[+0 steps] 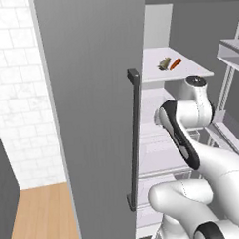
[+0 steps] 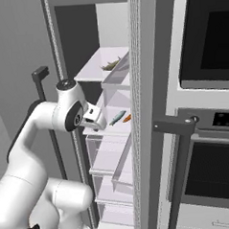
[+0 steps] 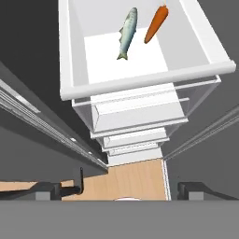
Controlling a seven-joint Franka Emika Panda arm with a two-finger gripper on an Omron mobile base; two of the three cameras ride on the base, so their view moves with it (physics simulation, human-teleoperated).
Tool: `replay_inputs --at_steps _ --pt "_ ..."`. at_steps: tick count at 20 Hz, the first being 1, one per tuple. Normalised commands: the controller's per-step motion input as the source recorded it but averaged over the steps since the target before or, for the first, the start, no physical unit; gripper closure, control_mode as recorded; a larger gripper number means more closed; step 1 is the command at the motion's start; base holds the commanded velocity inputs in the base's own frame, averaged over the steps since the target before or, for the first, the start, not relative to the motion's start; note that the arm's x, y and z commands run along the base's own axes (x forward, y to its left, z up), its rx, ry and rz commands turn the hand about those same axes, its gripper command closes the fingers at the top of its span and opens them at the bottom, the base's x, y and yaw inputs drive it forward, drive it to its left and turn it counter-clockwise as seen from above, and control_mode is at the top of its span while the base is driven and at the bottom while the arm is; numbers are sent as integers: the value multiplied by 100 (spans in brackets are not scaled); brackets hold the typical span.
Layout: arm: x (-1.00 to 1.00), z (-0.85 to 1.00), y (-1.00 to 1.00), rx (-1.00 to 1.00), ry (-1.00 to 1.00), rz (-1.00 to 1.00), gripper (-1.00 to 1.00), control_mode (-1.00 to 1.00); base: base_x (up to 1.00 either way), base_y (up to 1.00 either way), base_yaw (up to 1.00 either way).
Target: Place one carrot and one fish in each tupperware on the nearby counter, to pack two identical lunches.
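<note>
My gripper point(image 2: 99, 118) is inside an open fridge, just left of a middle shelf, and its jaws stand open with nothing between them. A silvery fish point(image 3: 127, 33) and an orange carrot point(image 3: 156, 23) lie side by side on that white shelf point(image 3: 140, 79), ahead of the fingertips point(image 3: 46, 189). From the right base view the same fish point(image 2: 117, 118) and carrot point(image 2: 127, 118) sit a short way right of the hand. On the upper shelf lie another fish point(image 1: 164, 63) and another carrot point(image 1: 175, 64). The tupperware and the counter are out of view.
The grey fridge door point(image 1: 92, 117) with its dark handle point(image 1: 135, 135) stands open at the left. The other door with its bins point(image 2: 117, 82) hangs open on the right, close to the hand. Clear drawers point(image 2: 110, 164) sit below. Wall ovens point(image 2: 205, 39) stand to the right.
</note>
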Motion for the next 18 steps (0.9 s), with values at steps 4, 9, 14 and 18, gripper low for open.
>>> replay_inputs --at_steps 4,9,14,18 --pt "32 -36 -2 -4 -7 0 -100 -100 0 0 0" --pt "43 -7 -23 0 -3 0 -100 -100 0 0 0" --pt "39 0 -17 0 0 0 -100 -100 0 0 0" --pt "43 0 -16 1 0 2 -100 -100 0 0 0"
